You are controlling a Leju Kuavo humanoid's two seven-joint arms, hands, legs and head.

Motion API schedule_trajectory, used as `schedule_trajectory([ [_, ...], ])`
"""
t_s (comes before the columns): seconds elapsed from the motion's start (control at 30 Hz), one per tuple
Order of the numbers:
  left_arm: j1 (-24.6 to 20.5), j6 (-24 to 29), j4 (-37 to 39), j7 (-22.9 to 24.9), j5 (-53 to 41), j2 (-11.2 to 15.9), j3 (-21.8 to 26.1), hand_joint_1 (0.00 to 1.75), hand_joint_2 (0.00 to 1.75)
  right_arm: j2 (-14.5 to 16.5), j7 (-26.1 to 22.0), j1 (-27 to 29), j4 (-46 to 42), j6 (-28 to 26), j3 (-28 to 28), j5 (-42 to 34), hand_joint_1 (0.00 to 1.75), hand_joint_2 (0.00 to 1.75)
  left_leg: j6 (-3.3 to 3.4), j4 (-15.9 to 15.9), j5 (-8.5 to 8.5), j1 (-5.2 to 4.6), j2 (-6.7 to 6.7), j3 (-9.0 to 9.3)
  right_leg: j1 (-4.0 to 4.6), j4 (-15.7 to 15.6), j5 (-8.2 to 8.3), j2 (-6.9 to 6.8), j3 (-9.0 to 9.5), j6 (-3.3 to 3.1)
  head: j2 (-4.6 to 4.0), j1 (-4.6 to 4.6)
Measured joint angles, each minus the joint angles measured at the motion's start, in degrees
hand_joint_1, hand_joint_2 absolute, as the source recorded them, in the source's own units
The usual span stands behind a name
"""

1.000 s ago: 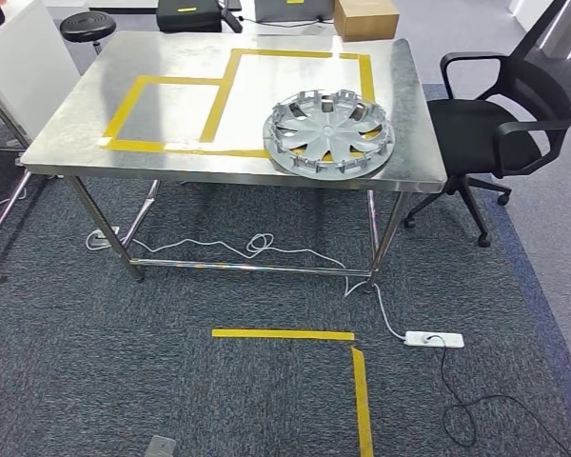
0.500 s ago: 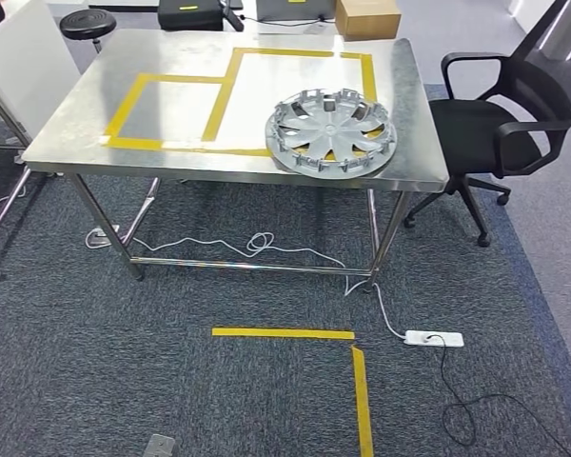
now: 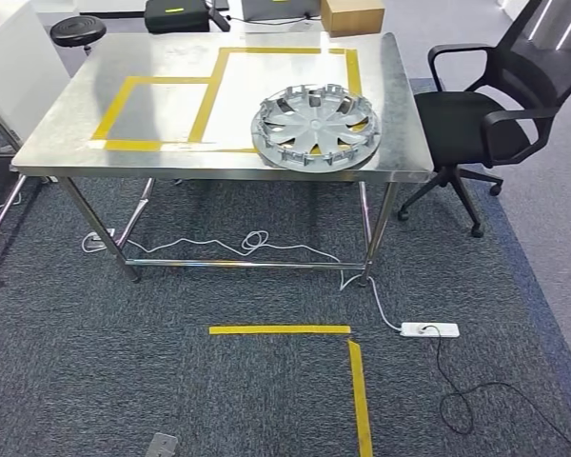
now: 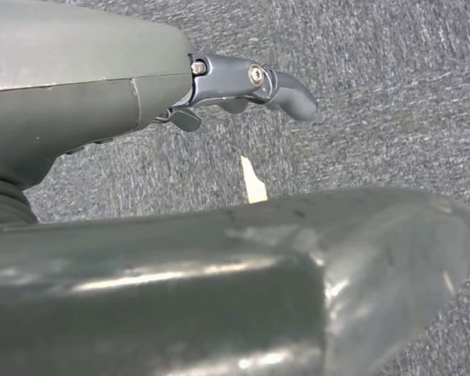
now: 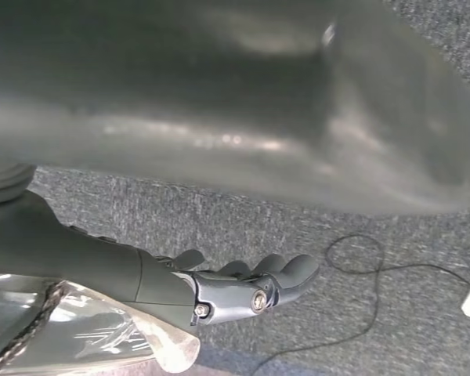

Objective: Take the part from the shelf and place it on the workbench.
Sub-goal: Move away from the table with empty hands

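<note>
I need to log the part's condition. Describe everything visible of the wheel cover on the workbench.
The wheel cover is a round, silver-grey disc that looks like plastic, with curved spokes running out from a small hub and openings between them. Clips stand up around its rim, so its inner face seems to be upward. It lies flat on the steel workbench, near the front right corner, overlapping the yellow tape outline. Nothing else touches it.

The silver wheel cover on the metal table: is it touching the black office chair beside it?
Apart. In the head view the wheel cover lies flat on the table, inside its edge, and bare tabletop plus open floor separate it from the office chair.
</note>
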Motion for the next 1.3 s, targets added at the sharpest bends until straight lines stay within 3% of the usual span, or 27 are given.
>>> schedule_trajectory([
  [0.07,-0.1,0.0,0.1,0.0,0.0,0.0,0.0,0.0,0.0,0.0,0.1,0.1,0.0,0.0,0.0,0.0,0.0,0.0,-0.66,0.6,-0.67,0.2,-0.19,-0.18,-0.03,0.0,0.27,0.37,0.02,-0.81,0.0,-0.12],
  [0.1,-0.1,0.0,0.1,0.0,0.0,0.0,0.0,0.0,0.0,0.0,0.1,0.1,0.0,-0.1,0.0,0.0,0.0,0.0,-0.98,2.1,-1.95,0.31,-0.57,-0.77,-0.1,-0.1,0.49,0.59,0.05,-1.21,-0.01,-0.24],
  [0.2,-0.1,0.1,0.4,-0.1,0.0,0.0,0.1,0.0,0.0,0.0,0.2,0.0,0.0,-0.2,0.0,0.0,0.0,0.0,-1.52,12.6,-7.88,0.48,-1.71,-4.9,0.01,-0.1,0.89,1.41,-0.22,-1.88,-0.01,-0.64],
  [0.23,-0.1,0.1,0.5,-0.1,0.0,0.1,0.1,0.0,0.0,0.0,0.3,0.1,0.0,-0.2,0.0,0.0,0.0,0.0,-1.53,15.4,-8.8,0.48,-1.8,-6.03,0.09,-0.1,0.93,1.75,-0.32,-1.93,-0.01,-0.66],
  [0.27,-0.1,0.1,0.6,-0.1,0.0,0.1,0.1,0.0,0.0,0.0,0.3,0.1,0.0,-0.2,0.0,0.0,0.0,0.0,-1.45,16.4,-8.55,0.48,-1.85,-6.36,0.18,0.0,0.95,2.13,-0.36,-1.96,-0.01,-0.69],
  [0.3,-0.1,0.1,0.7,-0.2,0.0,0.1,0.2,0.0,0.0,0.0,0.4,0.1,0.0,-0.2,0.0,0.0,0.0,0.0,-1.28,15.1,-7.21,0.48,-1.93,-5.73,0.26,0.0,0.96,2.54,-0.35,-1.97,-0.01,-0.7],
  [0.4,-0.1,0.1,0.8,-0.6,0.0,0.1,0.2,0.0,0.0,0.0,0.6,0.0,0.0,-0.3,0.0,0.1,0.0,0.0,-0.17,4.2,-1.49,0.43,-3.93,-0.93,0.46,0.3,0.99,3.84,-0.37,-1.82,0.0,-0.66],
  [0.47,-0.2,0.1,1.0,-0.7,0.0,0.1,0.3,0.0,0.0,0.0,0.7,-0.1,0.0,-0.3,0.0,0.1,0.0,0.0,0.26,0.7,-0.68,0.33,-5.16,0.29,0.47,0.4,1.19,4.54,-0.88,-1.31,0.0,-0.64],
  [0.57,-0.4,0.1,1.1,-0.9,0.0,0.1,0.5,0.0,0.0,0.0,0.8,0.0,0.0,-0.5,0.0,0.2,0.0,0.0,0.69,0.1,-0.31,0.38,-4.42,0.1,0.27,0.7,1.25,4.88,-1.85,-0.23,0.01,-0.6],
  [0.63,-0.5,0.1,1.2,-1.0,-0.1,0.0,0.5,0.0,0.0,0.0,0.9,-0.1,0.0,-0.6,0.0,0.2,0.0,0.0,1.24,-0.5,0.17,0.62,-3.46,0.04,0.24,4.1,-1.03,3.65,-3.74,0.37,0.0,-0.29],
  [0.73,-0.6,0.1,1.4,-1.0,-0.2,0.0,0.6,0.0,0.0,0.0,1.0,-0.1,0.0,-0.6,0.0,0.2,0.0,0.0,1.49,-0.5,0.32,0.59,-1.88,-0.4,0.14,14.8,-6.12,2.23,-8.56,1.14,0.0,0.04],
  [0.77,-0.6,0.1,1.5,-1.0,-0.2,0.0,0.7,0.0,0.0,0.0,1.1,0.0,0.0,-0.7,0.0,0.2,0.0,0.0,1.49,-0.4,0.32,0.58,-1.37,-0.5,0.1,16.4,-6.37,2.12,-9.12,1.31,0.0,0.05],
  [0.8,-0.7,0.1,1.6,-1.0,-0.2,0.0,0.7,0.0,0.0,0.0,1.2,0.1,0.0,-0.7,0.0,0.2,0.0,0.0,1.46,-0.4,0.32,0.59,-0.92,-0.56,0.06,15.7,-5.54,1.99,-8.54,1.41,0.0,0.06],
  [0.87,-0.8,0.1,1.7,-1.0,-0.2,0.0,0.8,0.0,0.0,-0.1,1.4,0.1,0.0,-0.9,0.0,0.3,0.0,0.0,1.25,-0.2,0.22,0.59,-0.19,-0.5,-0.02,8.6,-2.12,1.07,-4.4,1.44,0.0,0.07],
  [0.93,-0.9,0.2,1.8,-1.0,-0.3,0.0,0.9,0.0,0.0,-0.1,1.7,-0.1,0.0,-1.1,0.0,0.4,0.0,0.0,0.72,0.2,0.02,0.33,0.28,-0.51,0.11,1.9,-0.22,-0.07,-0.75,0.97,0.0,0.04],
  [0.97,-1.0,0.3,1.8,-1.0,-0.3,0.0,0.9,0.0,0.0,-0.1,1.9,-0.1,0.0,-1.3,0.0,0.5,0.0,0.0,0.42,0.3,-0.02,0.2,0.47,-0.47,0.21,0.5,-0.08,-0.32,-0.12,0.57,-0.01,-0.05],
  [1.07,-1.0,0.5,1.8,-1.0,-0.5,0.0,1.0,0.0,0.0,-0.1,2.5,0.1,0.0,-1.8,0.0,0.8,0.0,0.0,-0.54,0.5,-0.19,0.27,0.66,-0.35,0.33,0.2,0.11,0.25,-0.24,-0.82,-0.01,-0.23],
  [1.1,-1.0,0.6,1.8,-0.9,-0.5,0.0,1.0,0.0,0.0,-0.1,2.8,0.1,0.0,-2.0,0.0,0.9,0.0,0.0,-0.87,1.3,-0.97,0.38,0.25,-0.63,0.25,0.1,0.3,0.44,-0.13,-1.23,-0.01,-0.31],
  [1.17,-1.0,0.8,1.8,-0.7,-0.4,0.0,1.0,0.0,0.0,-0.1,3.4,0.1,0.0,-2.4,0.0,1.2,0.0,0.0,-1.39,6.2,-4.36,0.57,-1.01,-2.55,0.1,-0.1,0.69,0.94,0.03,-1.87,-0.01,-0.61],
  [1.23,-0.8,0.8,1.8,-0.5,0.1,0.0,1.0,0.0,0.0,-0.1,4.4,0.2,0.0,-2.8,0.0,1.8,0.0,0.0,-1.6,13.8,-8.04,0.66,-1.73,-5.64,0.2,0.0,0.83,1.59,-0.16,-2.1,-0.01,-0.82],
  [1.27,-0.6,0.8,1.8,-0.4,0.4,0.1,1.0,0.0,0.0,-0.1,5.2,0.4,0.0,-3.0,0.0,2.2,0.0,0.0,-1.59,16.2,-8.61,0.66,-1.81,-6.61,0.27,0.0,0.84,1.98,-0.18,-2.12,-0.01,-0.83],
  [1.3,-0.6,0.9,1.8,-0.3,0.6,0.1,1.0,0.0,0.0,-0.1,6.0,0.6,0.0,-3.1,0.0,2.7,0.0,0.0,-1.49,16.5,-7.96,0.66,-1.86,-6.7,0.34,0.0,0.84,2.41,-0.15,-2.12,-0.01,-0.83],
])
